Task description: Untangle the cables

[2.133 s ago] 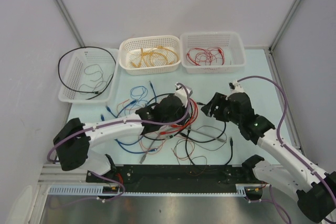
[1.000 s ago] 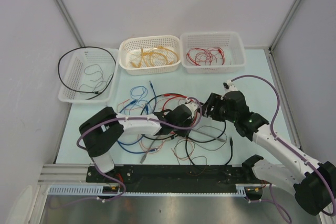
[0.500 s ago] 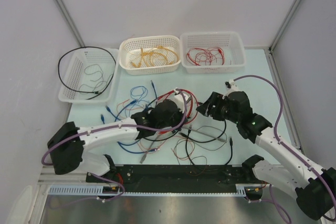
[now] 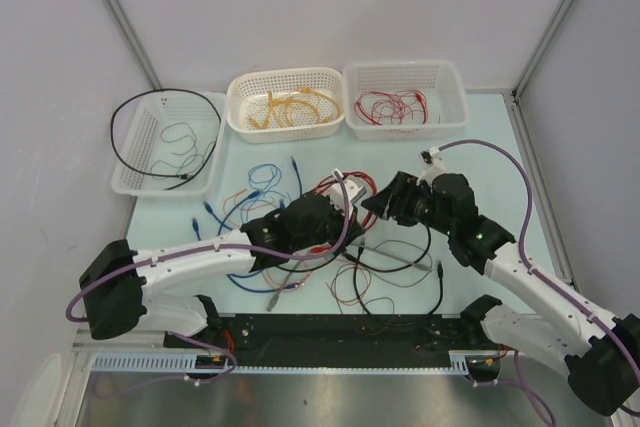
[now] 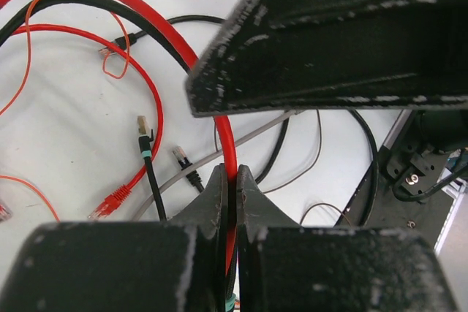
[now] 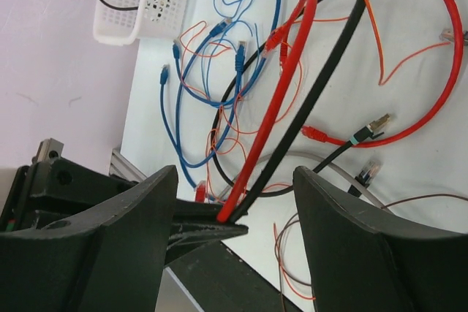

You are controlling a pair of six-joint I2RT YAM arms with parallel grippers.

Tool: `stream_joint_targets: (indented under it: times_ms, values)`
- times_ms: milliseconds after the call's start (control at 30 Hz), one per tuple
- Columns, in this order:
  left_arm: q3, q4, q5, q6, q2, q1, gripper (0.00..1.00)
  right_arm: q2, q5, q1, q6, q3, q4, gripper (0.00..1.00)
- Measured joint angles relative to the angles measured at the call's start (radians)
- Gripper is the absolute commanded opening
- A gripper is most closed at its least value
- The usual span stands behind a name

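1. Three white perforated plastic baskets line the far edge of the pale green bench (image 4: pixel 480 162). The left basket (image 4: pixel 135 175) holds a looped black cable (image 4: pixel 116 132) that spills over its rim. The middle basket (image 4: pixel 290 133) holds orange-yellow cables (image 4: pixel 290 107), and the right basket (image 4: pixel 405 129) holds thin red cables (image 4: pixel 392 105).
2. A tangle of loose cables (image 4: pixel 360 262) in red, black, blue, orange and grey sprawls mid-bench, on the near side of the baskets, between the two arms.
3. The left end effector (image 5: pixel 228 173) has its fingers pressed together, pinching a thick red cable (image 5: pixel 227 144) that arcs up off the bench.
4. A thick black cable (image 6: pixel 314 93) runs alongside the red one into the same fingertips.
5. The right end effector (image 6: pixel 234 173) is spread wide just beside the left one. In its wrist view the red and black cables rise between its fingers, touching neither.
6. Thin blue cables (image 6: pixel 240 52) lie flat on the bench beyond, toward the left basket.
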Motion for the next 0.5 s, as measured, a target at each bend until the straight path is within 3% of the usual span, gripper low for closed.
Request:
stream_joint_targets:
  times_ms: [233, 367, 500]
  values:
    - [0.0, 0.001, 0.006, 0.008, 0.0, -0.028, 0.01, 0.087, 0.001, 0.0, -0.003, 0.01, 0.042, 0.66]
    - [0.0, 0.001, 0.004, 0.008, 0.0, -0.054, 0.01, 0.139, 0.002, 0.0, -0.008, 0.011, 0.058, 0.58]
    - [0.0, 0.001, -0.011, 0.008, 0.0, -0.077, 0.01, 0.161, 0.004, -0.003, -0.017, 0.021, 0.068, 0.66]
